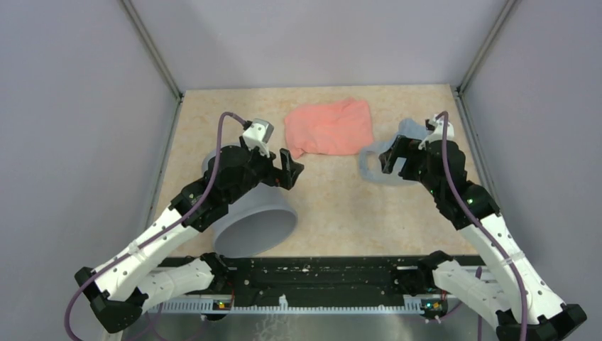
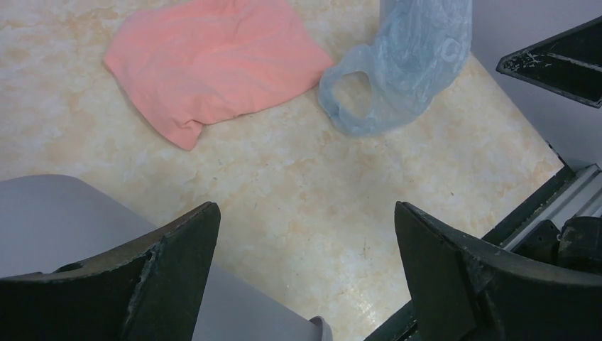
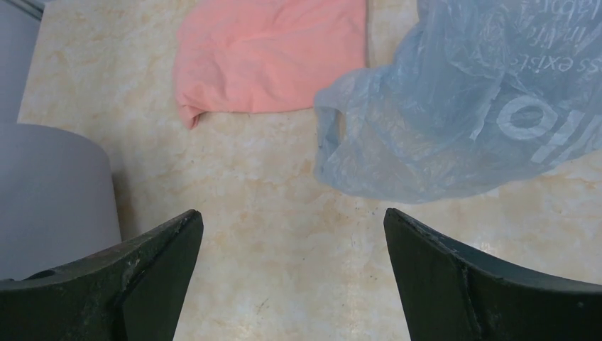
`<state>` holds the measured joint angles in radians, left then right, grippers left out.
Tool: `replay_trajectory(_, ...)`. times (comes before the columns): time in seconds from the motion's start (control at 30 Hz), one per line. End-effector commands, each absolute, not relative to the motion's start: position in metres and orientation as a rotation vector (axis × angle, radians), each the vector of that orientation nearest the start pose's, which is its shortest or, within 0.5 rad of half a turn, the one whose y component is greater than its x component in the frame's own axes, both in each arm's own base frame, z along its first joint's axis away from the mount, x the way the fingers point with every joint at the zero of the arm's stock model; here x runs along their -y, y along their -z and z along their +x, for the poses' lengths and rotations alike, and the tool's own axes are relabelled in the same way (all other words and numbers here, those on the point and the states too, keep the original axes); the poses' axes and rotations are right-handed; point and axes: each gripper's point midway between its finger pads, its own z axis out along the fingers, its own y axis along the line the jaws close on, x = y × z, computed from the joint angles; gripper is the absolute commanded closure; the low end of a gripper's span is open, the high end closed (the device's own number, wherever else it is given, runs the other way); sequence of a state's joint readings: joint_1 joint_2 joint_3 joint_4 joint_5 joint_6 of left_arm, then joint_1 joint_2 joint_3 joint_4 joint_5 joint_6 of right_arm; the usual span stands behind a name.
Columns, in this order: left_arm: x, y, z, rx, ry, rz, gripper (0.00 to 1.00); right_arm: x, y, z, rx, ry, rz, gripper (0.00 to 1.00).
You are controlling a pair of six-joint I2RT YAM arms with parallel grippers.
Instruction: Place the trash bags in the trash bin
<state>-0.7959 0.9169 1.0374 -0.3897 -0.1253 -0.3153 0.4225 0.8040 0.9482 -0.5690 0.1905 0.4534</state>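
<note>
The pale-blue translucent trash bag [image 1: 370, 172] with white lettering lies crumpled at the right of the table, also in the left wrist view [image 2: 397, 71] and the right wrist view [image 3: 461, 114]. My right gripper [image 1: 399, 165] [image 3: 291, 213] hovers open and empty high above its near-left edge. The grey round trash bin [image 1: 255, 224] sits at the near left under my left arm; its wall shows in both wrist views [image 2: 57, 220] [image 3: 50, 192]. My left gripper [image 1: 291, 170] [image 2: 305, 207] is open and empty above bare table beside the bin.
A salmon-pink folded cloth [image 1: 330, 126] [image 2: 213, 64] [image 3: 277, 50] lies at the back middle, touching the bag's left edge. Grey walls enclose the table on three sides. The black base rail [image 1: 312, 273] runs along the near edge.
</note>
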Motion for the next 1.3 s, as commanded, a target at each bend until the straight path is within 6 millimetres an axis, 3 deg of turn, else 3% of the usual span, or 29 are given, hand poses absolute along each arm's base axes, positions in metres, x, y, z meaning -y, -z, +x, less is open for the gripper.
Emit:
replay_trajectory(0.0,0.222,-0.333,0.238,-1.791,0.658,0.318,0.01,-0.099,-0.285,0.26,-1.914,-0.402,0.141,0.01)
replay_trajectory(0.2,0.219,-0.336,0.236,-1.788,0.647,0.324,0.02,-0.102,-0.293,0.254,-1.841,-0.457,0.122,0.01)
replay_trajectory(0.47,0.214,-0.342,0.23,-1.771,0.65,0.342,0.01,-0.115,-0.286,0.247,-1.776,-0.561,0.067,0.01)
replay_trajectory(0.9,0.216,-0.345,0.223,-1.767,0.684,0.364,0.02,-0.171,-0.27,0.237,-1.742,-0.772,-0.174,0.01)
replay_trajectory(1.27,0.215,-0.349,0.219,-1.763,0.696,0.37,0.01,-0.232,-0.235,0.217,-1.707,-0.75,-0.341,0.01)
